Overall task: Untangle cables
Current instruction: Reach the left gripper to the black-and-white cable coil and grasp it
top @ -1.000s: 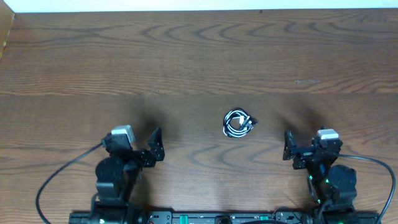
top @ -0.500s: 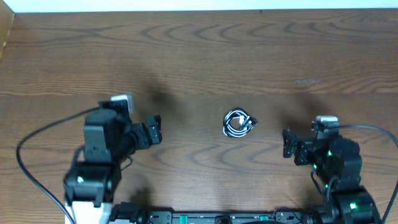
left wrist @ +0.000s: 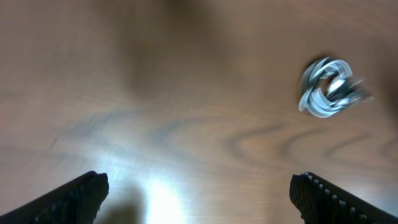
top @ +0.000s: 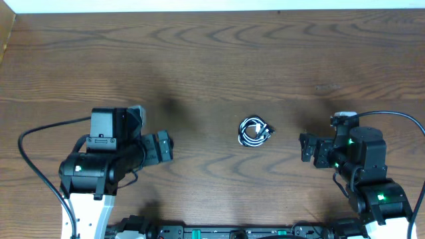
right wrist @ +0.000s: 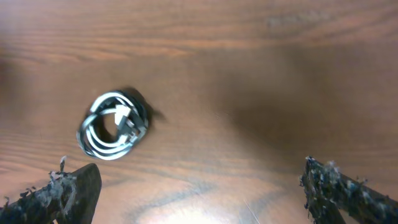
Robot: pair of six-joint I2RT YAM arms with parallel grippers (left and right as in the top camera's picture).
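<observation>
Cables (top: 255,131) lie coiled between the left claw (top: 165,146) and right claw (top: 305,149), both spread apart, touching neither.

black left arm (top: 99,169) and right arm (top: 365,169) with white lower shells, looping black arm cables (top: 22,149), green lights (top: 380,197) on the right; ridged black claw fingers (left wrist: 329,198).

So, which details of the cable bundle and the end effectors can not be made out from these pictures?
Cable bundle, overhead: too small to count strands or see crossings.
Same bundle, left wrist: blurred; plugs unreadable.
Right wrist: bundle's underside hidden by its own loops.
Left end effector and right end effector, wrist views: fingers cut off by the bottom edge.
</observation>
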